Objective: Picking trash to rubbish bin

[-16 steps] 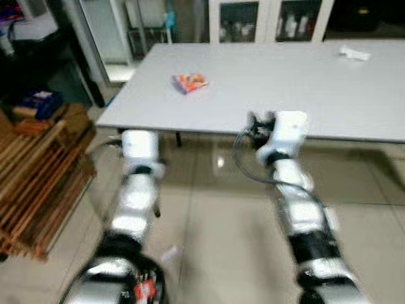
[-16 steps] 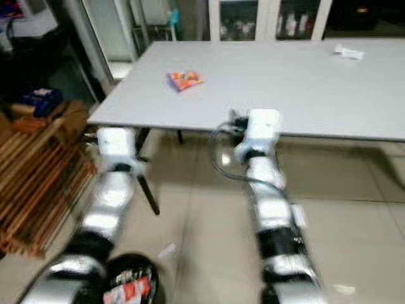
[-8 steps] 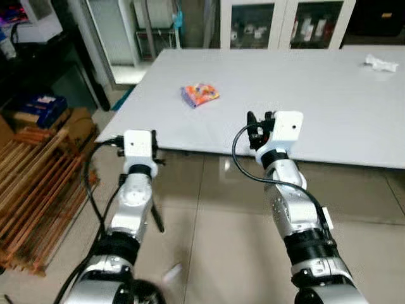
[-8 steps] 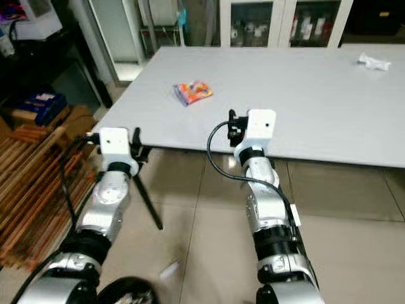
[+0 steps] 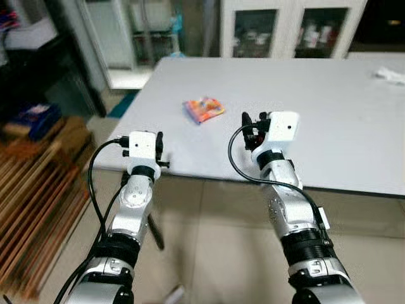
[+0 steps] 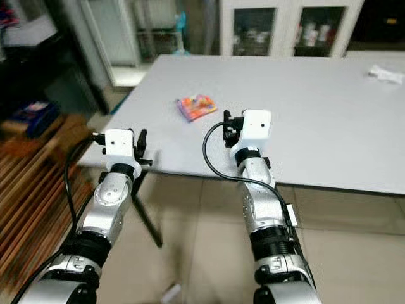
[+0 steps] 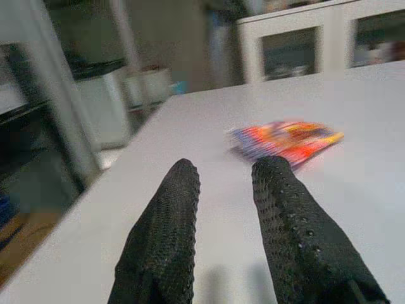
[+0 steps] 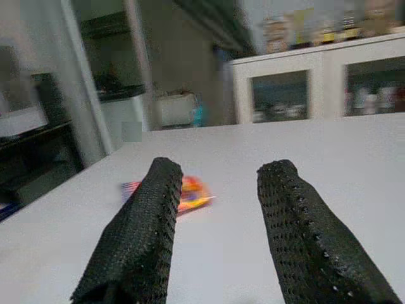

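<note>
A grey table [image 5: 329,126] carries a colourful snack wrapper [image 5: 204,108] near its left end. Both arms now reach nearer it than half a second ago: right gripper [image 8: 218,234] spread wide, empty; left gripper [image 7: 224,221] parted narrowly, empty.

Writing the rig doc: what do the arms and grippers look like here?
Two silver segmented arms with black joint bands. White boxy wrist housings, a black cable looping from each. Left gripper and right gripper each have two long black fingers with dimpled texture.
</note>
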`<state>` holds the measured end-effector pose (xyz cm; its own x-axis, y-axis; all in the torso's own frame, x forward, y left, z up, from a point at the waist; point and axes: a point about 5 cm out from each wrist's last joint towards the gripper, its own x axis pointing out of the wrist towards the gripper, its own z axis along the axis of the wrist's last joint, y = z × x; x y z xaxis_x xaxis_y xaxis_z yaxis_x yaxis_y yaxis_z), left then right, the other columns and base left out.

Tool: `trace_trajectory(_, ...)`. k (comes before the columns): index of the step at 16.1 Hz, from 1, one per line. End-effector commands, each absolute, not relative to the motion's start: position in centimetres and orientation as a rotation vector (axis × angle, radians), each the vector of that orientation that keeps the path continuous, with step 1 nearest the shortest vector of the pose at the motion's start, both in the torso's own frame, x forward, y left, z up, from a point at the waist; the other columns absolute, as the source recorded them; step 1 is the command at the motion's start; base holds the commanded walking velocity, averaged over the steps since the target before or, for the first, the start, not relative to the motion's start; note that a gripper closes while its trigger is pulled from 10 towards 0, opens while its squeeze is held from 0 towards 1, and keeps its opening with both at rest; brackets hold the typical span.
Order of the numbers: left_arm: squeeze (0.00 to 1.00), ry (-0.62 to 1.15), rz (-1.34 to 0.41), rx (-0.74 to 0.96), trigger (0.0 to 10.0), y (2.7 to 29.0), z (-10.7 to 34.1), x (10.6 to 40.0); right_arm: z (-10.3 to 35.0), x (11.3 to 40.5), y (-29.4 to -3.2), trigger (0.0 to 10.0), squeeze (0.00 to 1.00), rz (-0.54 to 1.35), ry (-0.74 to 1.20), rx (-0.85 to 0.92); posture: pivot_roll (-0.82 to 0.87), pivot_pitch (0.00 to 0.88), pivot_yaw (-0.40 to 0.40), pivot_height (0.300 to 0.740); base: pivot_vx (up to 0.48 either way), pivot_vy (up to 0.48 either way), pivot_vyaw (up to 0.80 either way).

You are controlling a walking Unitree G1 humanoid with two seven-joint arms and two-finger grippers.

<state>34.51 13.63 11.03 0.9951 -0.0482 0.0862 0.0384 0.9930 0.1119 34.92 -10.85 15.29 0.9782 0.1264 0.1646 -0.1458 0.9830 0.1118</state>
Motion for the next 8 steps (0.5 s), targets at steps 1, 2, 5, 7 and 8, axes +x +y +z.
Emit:
trace_trajectory(1, 0.0, -0.123, -0.104, 0.108, 10.0, 12.15, 11.75, 34.59, 15.42, 35.07, -11.9, 10.0, 0.0, 0.105, -0.158, 0.128, 0.0, 0.0, 0.079, 0.74, 0.48, 0.0, -0.8)
trace_trajectory(2, 0.0, -0.122, -0.104, 0.108, 10.0, 12.21, 11.73, 34.58, 15.44, 35.05, -11.91, 10.0, 0.0, 0.103, -0.163, 0.126, 0.0, 0.0, 0.08, 0.74, 0.48, 0.0, 0.0)
trace_trajectory(5, 0.0, -0.121, -0.101, 0.106, 10.0, 12.37, 11.72, 34.58, 15.43, 35.0, -11.86, 10.0, 0.0, 0.104, -0.166, 0.126, 0.0, 0.0, 0.081, 0.74, 0.48, 0.0, 0.0)
trace_trajectory(7, 0.0, -0.122, -0.102, 0.108, 10.0, 12.38, 11.74, 34.58, 15.42, 34.99, -11.85, 10.0, 0.0, 0.104, -0.165, 0.125, 0.0, 0.0, 0.081, 0.74, 0.48, 0.0, 0.0)
trace_trajectory(8, 0.0, -0.122, -0.102, 0.108, 10.0, 12.35, 11.76, 34.58, 15.41, 34.99, -11.88, 10.0, 0.0, 0.103, -0.165, 0.125, 0.0, 0.0, 0.081, 0.74, 0.48, 0.0, 0.0)
